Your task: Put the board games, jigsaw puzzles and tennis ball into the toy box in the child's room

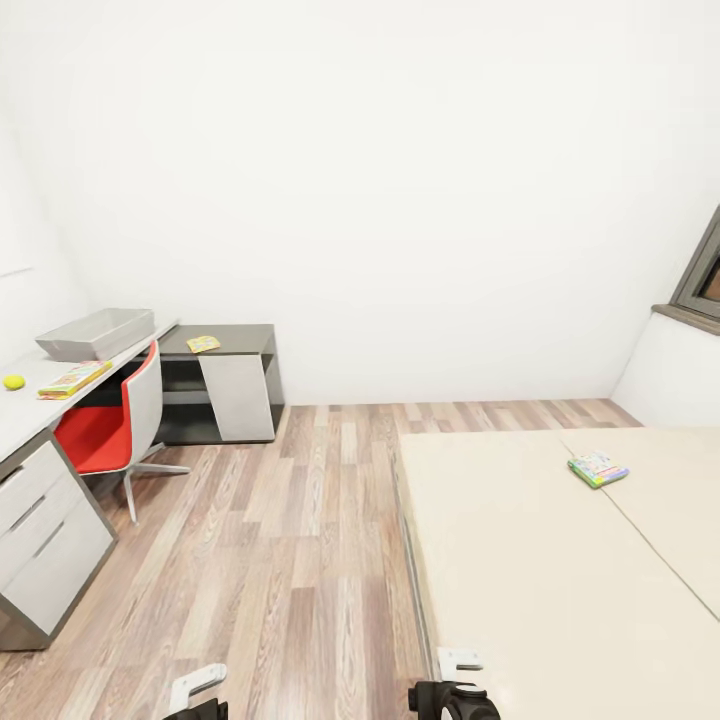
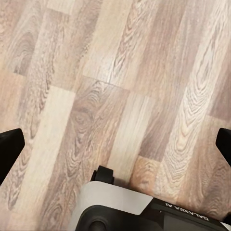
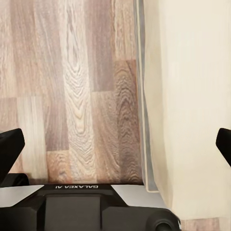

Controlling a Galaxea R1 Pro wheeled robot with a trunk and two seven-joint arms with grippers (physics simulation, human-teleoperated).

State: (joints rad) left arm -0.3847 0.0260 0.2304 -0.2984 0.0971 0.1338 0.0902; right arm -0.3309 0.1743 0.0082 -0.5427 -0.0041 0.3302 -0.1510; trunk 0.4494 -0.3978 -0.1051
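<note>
Both grippers hang with jaws wide and empty: the left gripper (image 2: 115,144) over the floor (image 1: 290,540), the right gripper (image 3: 115,144) at the bed (image 1: 540,580) edge. One board game (image 1: 598,469) lies on the bed. The toy box (image 1: 96,334), tennis ball (image 1: 13,382) and what may be another game (image 1: 74,379) sit on the table (image 1: 25,415).

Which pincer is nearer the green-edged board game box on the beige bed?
Right. The right pincer hangs open over the bed's near edge, on the green-edged board game box's side. The left pincer, also open, hangs over the wood-plank floor, further off.
</note>
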